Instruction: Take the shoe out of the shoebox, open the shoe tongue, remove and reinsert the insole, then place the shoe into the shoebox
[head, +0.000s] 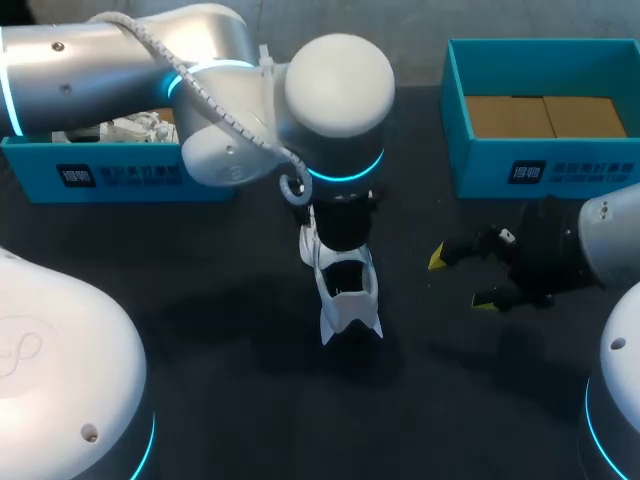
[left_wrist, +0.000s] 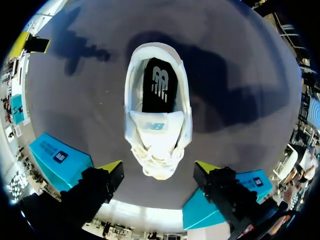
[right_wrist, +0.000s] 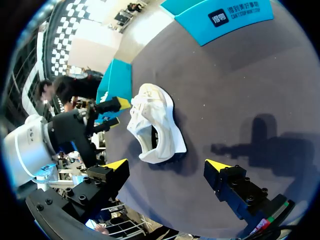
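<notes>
- Dark table (head: 220, 300) fills the scene, with two teal boxes at its far edge: the left shoebox (head: 110, 180) and the right shoebox (head: 480, 150), which shows a brown cardboard floor.
- White shoe (head: 348, 300) stands on its sole near the middle of the table, outside both boxes.
- In the left wrist view, the left gripper (left_wrist: 159, 167) hangs right over the shoe's (left_wrist: 158, 130) toe end. Its fingers are spread wide — one yellow tip at each side of the laces (left_wrist: 157, 160), neither clearly touching.
- Right gripper (head: 462, 280) sits well apart to the shoe's right, fingers also spread and holding nothing. In its own view, the right gripper (right_wrist: 165, 165) has the shoe (right_wrist: 155, 127) ahead of it, heel end nearer.
- Inside the collar lies a black insole (left_wrist: 160, 85) with a white logo; the tongue (left_wrist: 156, 125) lies flat above the laces.
- From the head view, the left arm (head: 340, 90) covers the shoe's toe and its own fingers, and hides much of the left shoebox — something white lies inside, too hidden to identify.
</notes>
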